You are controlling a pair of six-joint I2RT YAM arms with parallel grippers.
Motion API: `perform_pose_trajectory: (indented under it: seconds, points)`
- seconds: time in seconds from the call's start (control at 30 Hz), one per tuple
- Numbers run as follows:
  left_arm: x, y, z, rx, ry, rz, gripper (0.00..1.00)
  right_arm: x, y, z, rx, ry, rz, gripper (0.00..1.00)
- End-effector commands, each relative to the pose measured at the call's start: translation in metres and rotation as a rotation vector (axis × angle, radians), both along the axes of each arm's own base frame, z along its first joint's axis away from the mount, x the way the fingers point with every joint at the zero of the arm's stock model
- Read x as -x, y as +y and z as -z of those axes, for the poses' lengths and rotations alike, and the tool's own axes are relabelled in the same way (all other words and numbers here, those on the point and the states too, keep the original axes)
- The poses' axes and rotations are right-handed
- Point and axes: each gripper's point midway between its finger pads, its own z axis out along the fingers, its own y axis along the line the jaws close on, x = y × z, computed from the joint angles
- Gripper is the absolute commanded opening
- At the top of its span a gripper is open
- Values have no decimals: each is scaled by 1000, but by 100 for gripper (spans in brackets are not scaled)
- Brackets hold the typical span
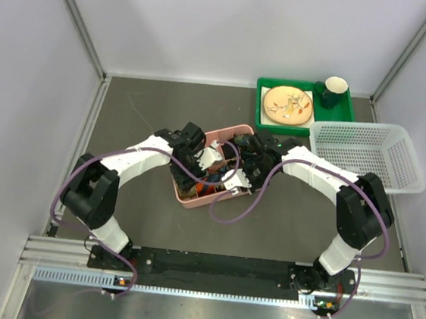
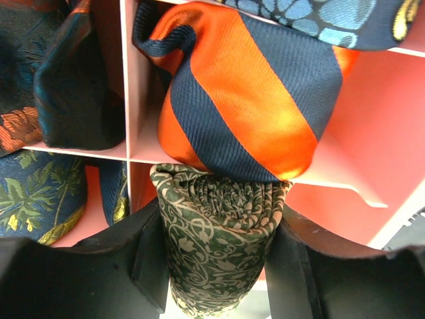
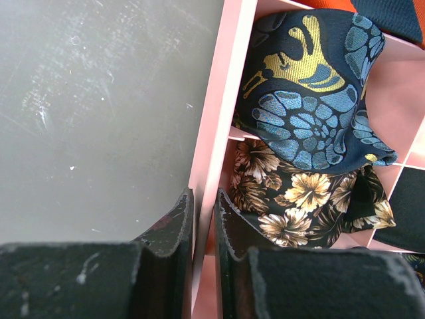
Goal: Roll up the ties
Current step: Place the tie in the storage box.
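A rolled dark green tie point(image 2: 212, 266) with a tan scroll pattern stands upright between the fingers of my left gripper point(image 2: 218, 226), which is shut on its sides. Its rolled top touches an orange and navy striped tie point(image 2: 246, 100) lying in a compartment of the pink divided box point(image 2: 129, 86). My right gripper point(image 3: 204, 203) is shut on the box's outer wall point(image 3: 219, 113), one finger outside and one inside. Beside it lie a blue patterned tie point(image 3: 312, 100) and a dark floral tie point(image 3: 299, 199). From above, both grippers point(image 1: 202, 158) point(image 1: 243, 166) meet over the box point(image 1: 223, 134).
More rolled ties fill the left compartments, a dark one point(image 2: 73, 86) and a blue leafy one point(image 2: 40, 193). A white mesh basket point(image 1: 366, 153) stands at the right. Behind it a green tray point(image 1: 302, 127) holds a plate point(image 1: 287, 104) and a mug point(image 1: 333, 90).
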Motion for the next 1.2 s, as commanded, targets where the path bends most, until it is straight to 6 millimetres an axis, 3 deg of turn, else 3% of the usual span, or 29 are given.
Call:
perform_pose_trajectory:
  seconds: [0.0, 0.23, 0.47, 0.73, 0.87, 1.07, 1.17]
  points:
    - [-23, 2, -2, -16, -141, -21, 0, 25, 4, -4, -13, 91, -47, 0]
    - [-11, 4, 5, -20, -107, -18, 16, 24, 6, -5, -15, 104, -32, 0]
    - [-2, 0, -2, 7, -65, -36, 35, 24, 5, -5, -11, 105, -30, 0]
    - [-9, -10, -32, 36, -59, -38, 58, 23, 4, -2, -7, 105, -29, 0]
    - [-8, -13, -41, 43, -46, -33, 64, 23, 5, -1, -6, 112, -19, 0]
    - [2, -12, -35, 47, -13, -24, 64, 25, 5, 0, -11, 124, -9, 0]
    - [9, -9, -24, 43, 4, -19, 47, 26, 6, -1, -13, 125, -7, 0]
